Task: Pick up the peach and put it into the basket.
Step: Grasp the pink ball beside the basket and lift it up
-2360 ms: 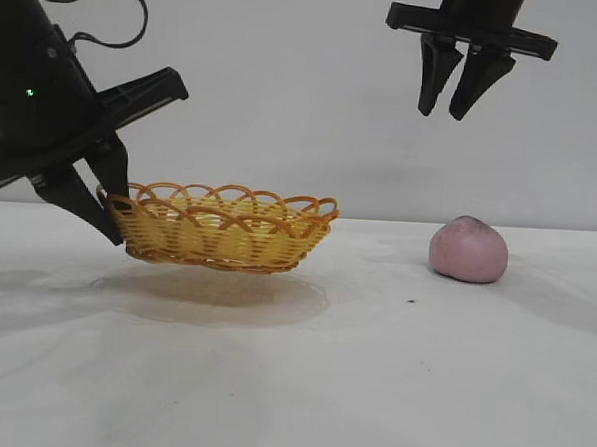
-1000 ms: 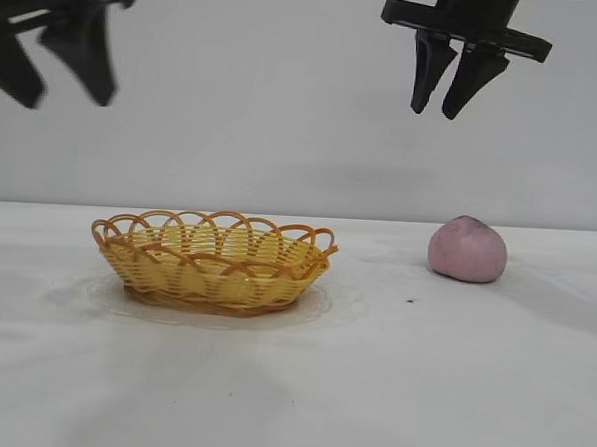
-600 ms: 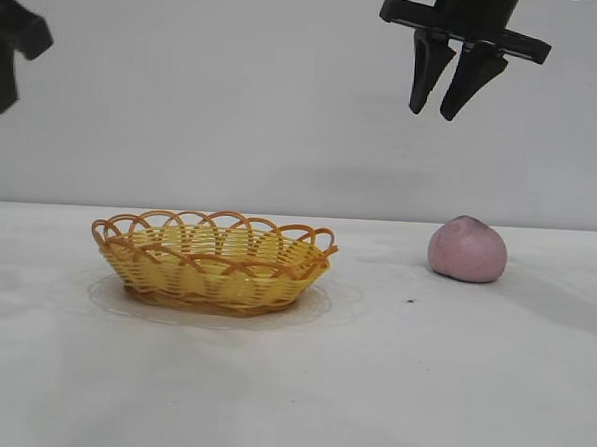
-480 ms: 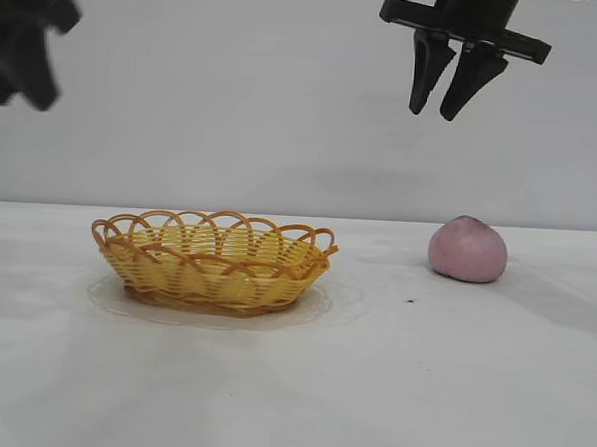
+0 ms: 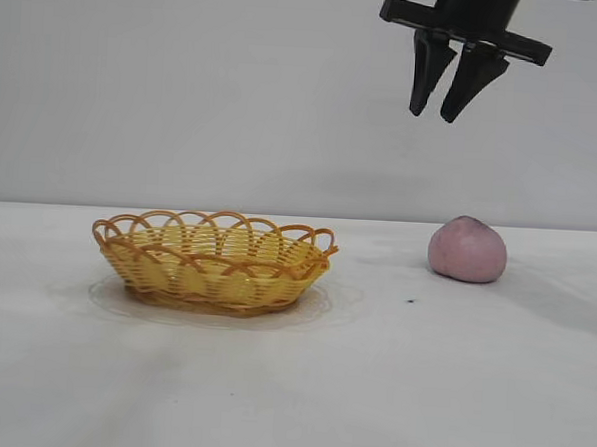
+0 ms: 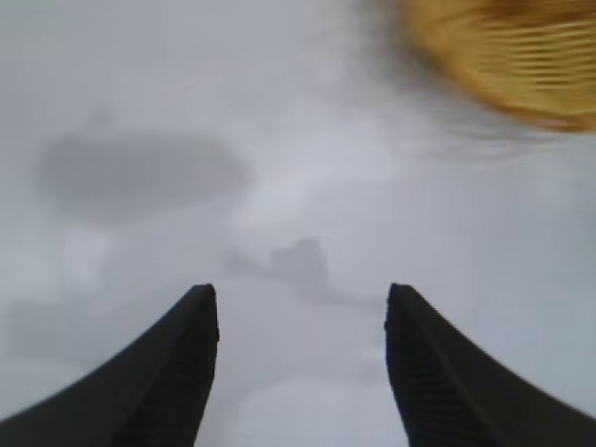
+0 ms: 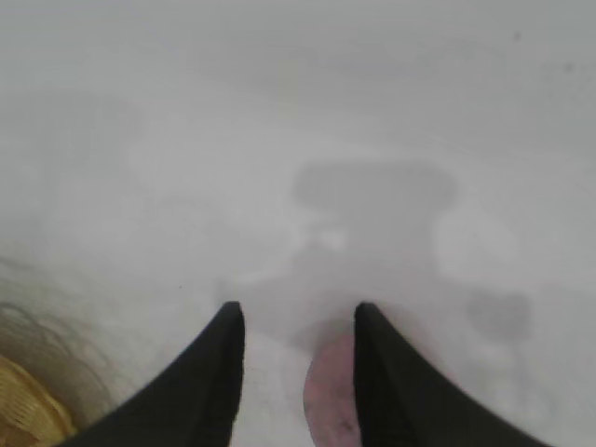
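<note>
The pink-mauve peach (image 5: 467, 249) rests on the white table at the right. The yellow wicker basket (image 5: 213, 262) sits flat on the table at the left, with nothing in it. My right gripper (image 5: 434, 115) hangs high over the table, a little left of the peach, open and empty. In the right wrist view the peach (image 7: 331, 391) shows far below, between the spread fingers of the right gripper (image 7: 298, 307). My left gripper (image 6: 300, 293) is outside the exterior view. Its own camera shows it open over bare table, with the basket (image 6: 512, 56) off to one side.
The white table (image 5: 370, 387) runs wide between basket and peach and towards the front. A plain grey wall stands behind. The basket's rim (image 7: 23, 410) shows at the corner of the right wrist view.
The basket, earlier held tilted off the table by the left gripper, now lies flat. The left gripper rose and left the exterior view at the left. The right gripper has hardly moved.
</note>
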Controlling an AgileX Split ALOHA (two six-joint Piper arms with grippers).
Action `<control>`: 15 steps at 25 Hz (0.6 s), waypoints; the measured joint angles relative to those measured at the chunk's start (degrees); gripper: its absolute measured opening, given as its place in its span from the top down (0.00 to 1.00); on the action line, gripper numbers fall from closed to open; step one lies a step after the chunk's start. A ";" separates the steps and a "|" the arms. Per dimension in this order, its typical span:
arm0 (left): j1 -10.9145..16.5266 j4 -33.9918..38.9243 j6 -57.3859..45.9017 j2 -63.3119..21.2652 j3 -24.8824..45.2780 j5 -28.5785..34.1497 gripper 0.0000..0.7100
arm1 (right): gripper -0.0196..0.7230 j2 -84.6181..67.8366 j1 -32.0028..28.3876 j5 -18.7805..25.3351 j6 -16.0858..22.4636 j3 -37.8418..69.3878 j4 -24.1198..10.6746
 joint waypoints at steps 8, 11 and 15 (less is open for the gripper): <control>0.00 12.28 -12.79 -19.24 5.94 3.57 0.52 | 0.60 0.00 0.12 1.05 -0.49 0.00 0.58; 0.00 9.60 -9.32 -29.41 8.52 10.19 0.52 | 0.60 0.00 0.35 1.20 -1.22 0.00 0.89; 0.00 3.39 -3.78 -41.88 9.90 20.65 0.52 | 0.60 0.00 1.10 1.20 -1.82 0.00 0.94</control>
